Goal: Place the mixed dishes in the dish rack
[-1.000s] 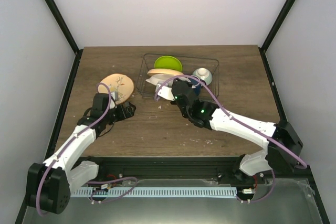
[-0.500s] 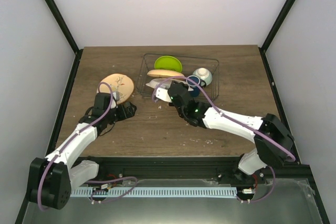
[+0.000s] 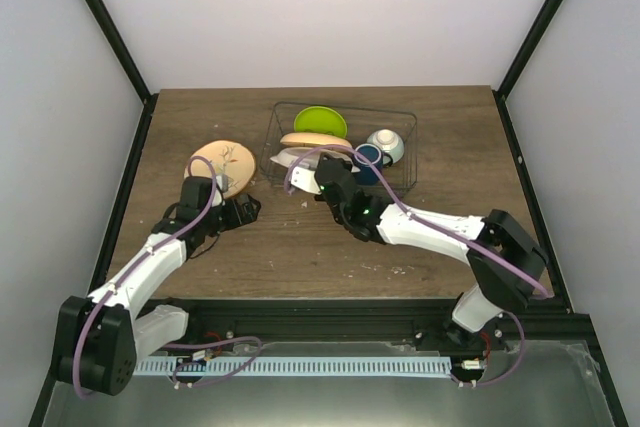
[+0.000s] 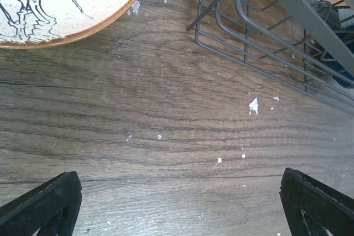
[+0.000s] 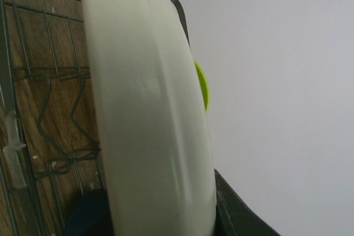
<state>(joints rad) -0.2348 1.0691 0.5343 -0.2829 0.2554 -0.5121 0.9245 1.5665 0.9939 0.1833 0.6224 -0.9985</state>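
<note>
The right claw (image 3: 322, 179) pinched the smooth, round cream plate (image 5: 149, 109) edge-on against the thin-wire rack (image 4: 250, 45). The left claw (image 4: 178, 176) gaped over the grainy wood table (image 4: 166, 114) near the speckled peach plate (image 4: 55, 4).

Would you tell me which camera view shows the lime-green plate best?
Top external: the lime-green plate faces the camera, in the dish rack. Right wrist shows only its edge; left wrist, none of it.

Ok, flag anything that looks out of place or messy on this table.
Small white flecks are scattered on the table near the dish rack corner, like chips or crumbs; what they are is unclear. One branch-patterned plate lies outside the rack, to its left.
</note>
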